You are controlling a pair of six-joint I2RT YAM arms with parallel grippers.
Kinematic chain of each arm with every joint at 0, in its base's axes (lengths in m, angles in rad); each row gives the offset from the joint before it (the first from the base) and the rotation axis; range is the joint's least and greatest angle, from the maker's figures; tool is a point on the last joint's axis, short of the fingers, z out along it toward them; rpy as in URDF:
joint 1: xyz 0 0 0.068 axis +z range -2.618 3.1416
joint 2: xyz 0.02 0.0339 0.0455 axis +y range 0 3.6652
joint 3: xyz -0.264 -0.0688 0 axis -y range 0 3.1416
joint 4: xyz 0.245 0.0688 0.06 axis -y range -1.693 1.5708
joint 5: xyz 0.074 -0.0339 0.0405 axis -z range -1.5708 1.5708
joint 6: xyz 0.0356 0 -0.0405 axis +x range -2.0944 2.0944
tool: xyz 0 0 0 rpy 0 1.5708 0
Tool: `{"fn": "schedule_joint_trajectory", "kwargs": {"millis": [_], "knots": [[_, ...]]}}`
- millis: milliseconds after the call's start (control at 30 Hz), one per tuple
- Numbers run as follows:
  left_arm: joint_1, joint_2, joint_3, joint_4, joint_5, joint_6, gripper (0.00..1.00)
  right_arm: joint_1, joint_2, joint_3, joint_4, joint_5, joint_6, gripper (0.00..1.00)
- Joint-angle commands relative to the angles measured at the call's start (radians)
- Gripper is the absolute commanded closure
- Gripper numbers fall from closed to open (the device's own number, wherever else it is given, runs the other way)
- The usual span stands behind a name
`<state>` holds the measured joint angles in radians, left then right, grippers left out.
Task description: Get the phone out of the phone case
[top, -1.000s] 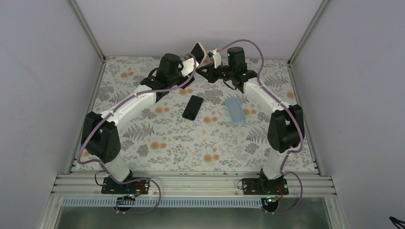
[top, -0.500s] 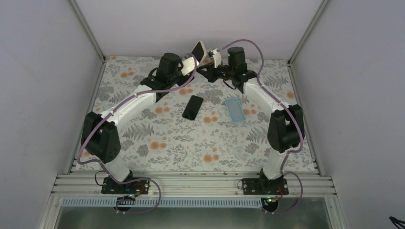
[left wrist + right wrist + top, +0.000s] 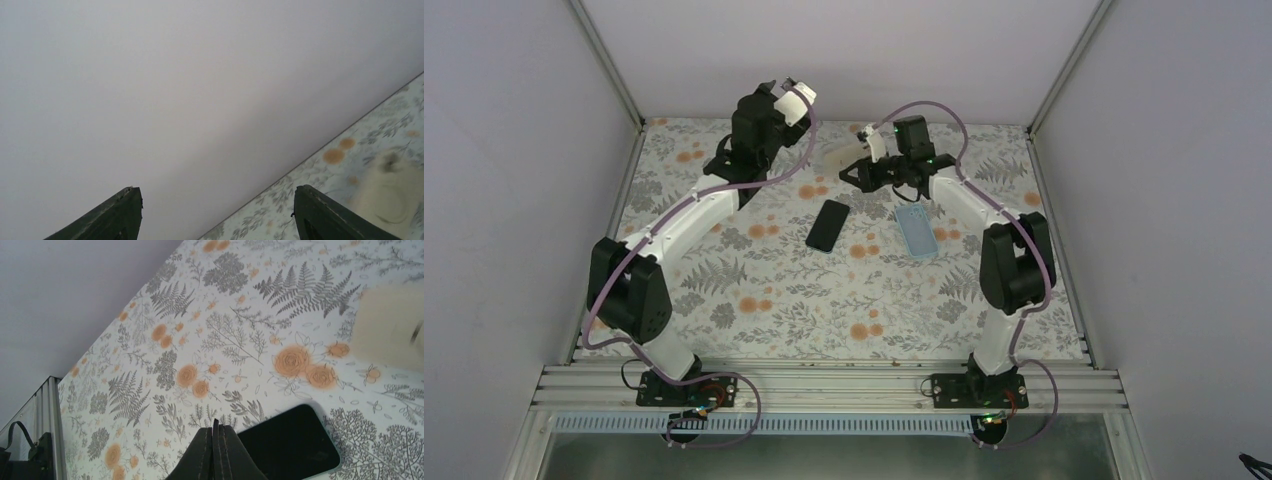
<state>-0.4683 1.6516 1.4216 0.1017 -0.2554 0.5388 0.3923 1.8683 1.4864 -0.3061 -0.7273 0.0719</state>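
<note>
Now, phone: the black flat phone (image 3: 292,445) lies bare and face-up on the floral-printed tablecloth (image 3: 774,300), near the middle of the table, with nothing around it.
Case: the cream rounded phone case (image 3: 390,332) shows only as a pale smear beyond the phone, towards the back wall. It is too blurred to tell whether it rests on the cloth or is dropping to it.
Left gripper: the left gripper (image 3: 216,189) is raised high at the rear, pointing at the wall, its fingers spread wide with nothing between them.
Right gripper: the right gripper (image 3: 215,432) hangs well above the cloth with its fingers pressed together and nothing pinched. The phone is just beyond its tips and the case farther off to one side.
Other item: a light blue rectangular piece (image 3: 916,231) lies flat beside the phone, apart from it. Whether it is another case I cannot tell.
Step in hand: phone and case look separated, so what is left is probably letting the case settle and drawing both arms away.
Doing it well: lift the right gripper straight up before pulling it back, since a low sweep could nudge the phone or catch the case.
Left arm: bring it down along its own side, well apart from the case.
Risk: a light case may bounce or slide onto the phone, so confirm the two end up apart.
</note>
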Motion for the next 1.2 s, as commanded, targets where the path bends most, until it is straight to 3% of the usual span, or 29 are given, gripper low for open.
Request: {"fn": "schedule_joint_trajectory", "kwargs": {"millis": [0,200,333,367,433,600,667,700,833,933,1067,1167], "knots": [[-0.018,-0.02,0.025,0.037,0.068,-0.058,0.24,0.008,-0.011,-0.014,-0.024,-0.016,-0.011,0.96],[-0.008,-0.039,0.016,-0.013,0.129,-0.083,0.23,-0.014,-0.054,-0.04,-0.02,-0.001,-0.022,0.96],[0.029,-0.049,0.007,-0.029,0.164,-0.097,0.14,-0.068,0.003,0.018,-0.064,0.003,-0.072,0.96],[0.036,-0.052,0.004,-0.032,0.171,-0.094,0.11,-0.074,0.037,0.063,-0.108,0.02,-0.113,0.92],[0.043,-0.053,-0.001,-0.035,0.189,-0.073,0.05,-0.078,0.111,0.188,-0.19,0.064,-0.201,0.61],[0.07,0.019,0.017,-0.068,0.175,-0.044,0.0,-0.075,0.424,0.633,-0.561,0.234,-0.486,0.04],[0.096,0.082,0.03,-0.068,0.171,-0.064,0.0,-0.081,0.493,0.716,-0.559,0.285,-0.463,0.01],[0.108,0.115,0.056,-0.085,0.169,-0.089,0.0,-0.088,0.509,0.714,-0.483,0.292,-0.44,0.04],[0.142,0.245,0.126,-0.099,0.113,-0.199,0.03,-0.098,0.616,0.808,-0.347,0.36,-0.326,0.37],[0.144,0.284,0.094,-0.031,0.107,-0.219,0.03,-0.098,0.655,0.815,-0.255,0.387,-0.269,0.42],[0.146,0.33,0.097,0.006,0.1,-0.227,0.02,-0.103,0.703,0.83,-0.164,0.441,-0.233,0.77],[0.153,0.39,0.162,-0.028,0.078,-0.251,0.01,-0.108,0.775,0.921,-0.145,0.545,-0.192,0.95]]}}
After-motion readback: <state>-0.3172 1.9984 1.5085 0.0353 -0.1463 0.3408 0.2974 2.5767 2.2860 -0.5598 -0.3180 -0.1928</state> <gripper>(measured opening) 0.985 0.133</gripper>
